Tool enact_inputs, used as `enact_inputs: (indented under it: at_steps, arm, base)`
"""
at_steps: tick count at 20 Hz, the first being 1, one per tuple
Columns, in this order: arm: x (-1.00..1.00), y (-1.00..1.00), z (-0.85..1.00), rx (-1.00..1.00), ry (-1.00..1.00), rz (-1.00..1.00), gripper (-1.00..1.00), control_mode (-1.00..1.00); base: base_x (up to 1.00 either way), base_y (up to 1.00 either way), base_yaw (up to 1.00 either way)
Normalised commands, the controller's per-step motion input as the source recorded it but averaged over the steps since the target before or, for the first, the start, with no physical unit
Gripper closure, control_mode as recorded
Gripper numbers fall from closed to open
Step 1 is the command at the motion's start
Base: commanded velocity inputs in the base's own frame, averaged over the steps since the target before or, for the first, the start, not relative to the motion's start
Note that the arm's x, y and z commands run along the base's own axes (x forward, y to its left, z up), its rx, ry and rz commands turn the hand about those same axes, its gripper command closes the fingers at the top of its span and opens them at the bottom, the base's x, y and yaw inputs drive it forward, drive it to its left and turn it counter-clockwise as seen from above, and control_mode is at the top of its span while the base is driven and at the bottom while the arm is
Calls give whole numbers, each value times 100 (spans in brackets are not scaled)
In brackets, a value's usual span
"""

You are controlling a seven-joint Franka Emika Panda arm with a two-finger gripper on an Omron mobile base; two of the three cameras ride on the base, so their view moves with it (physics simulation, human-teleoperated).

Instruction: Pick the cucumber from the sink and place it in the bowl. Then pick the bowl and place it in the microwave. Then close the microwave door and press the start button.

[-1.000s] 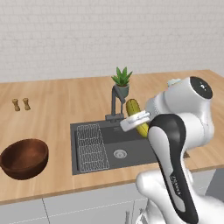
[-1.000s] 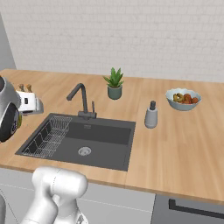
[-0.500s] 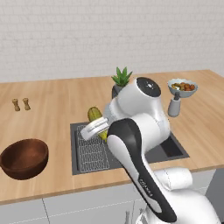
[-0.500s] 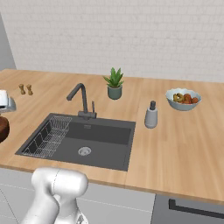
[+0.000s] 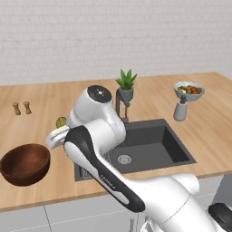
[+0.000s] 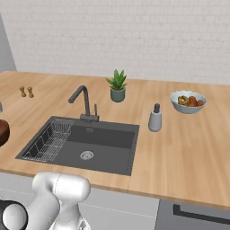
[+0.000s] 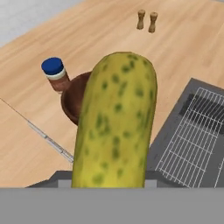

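Observation:
My gripper (image 5: pixel 58 128) is shut on the cucumber (image 7: pixel 116 122), a yellow-green speckled stick whose tip (image 5: pixel 60 121) pokes up above the hand. It hangs over the wooden counter between the sink (image 5: pixel 154 144) and the dark reddish-brown bowl (image 5: pixel 25 164), just right of the bowl's rim and higher than it. In the hand view the cucumber stands in front of the bowl (image 7: pixel 72 98) and covers most of it. An edge of the bowl (image 6: pixel 2 132) shows at the left border of the right base view. The sink (image 6: pixel 90 143) holds a wire rack (image 6: pixel 49 141). The microwave is out of view.
A blue-capped jar (image 7: pixel 54 74) stands close beside the bowl. Two small wooden shakers (image 5: pixel 21 108) sit at the back left. A potted plant (image 5: pixel 126 85), a soap bottle (image 5: pixel 181 108) and a pale fruit bowl (image 5: pixel 188 90) stand behind and right of the sink.
The arm has swung left with the cucumber, from above the sink's rack to over the counter beside the bowl.

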Motion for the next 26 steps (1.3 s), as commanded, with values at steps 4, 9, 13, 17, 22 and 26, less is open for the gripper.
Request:
enact_inputs:
  at_steps: [4,9,13,17,22,26]
  arm:
    - [34,81,-26,-3,10,5,100,-100]
    - [18,47,-24,-9,9,0,100,-100]
    - [29,19,-39,-7,1,0,100,-100]
    - [47,37,-34,-4,0,0,100,-100]
    - [43,20,-37,-1,0,0,100,-100]
    - [26,27,-29,-4,0,0,100,-100]
  base:
    - [0,0,0]
    - [0,0,0]
    - [0,0,0]
    - [0,0,0]
    - [0,0,0]
    - [0,0,0]
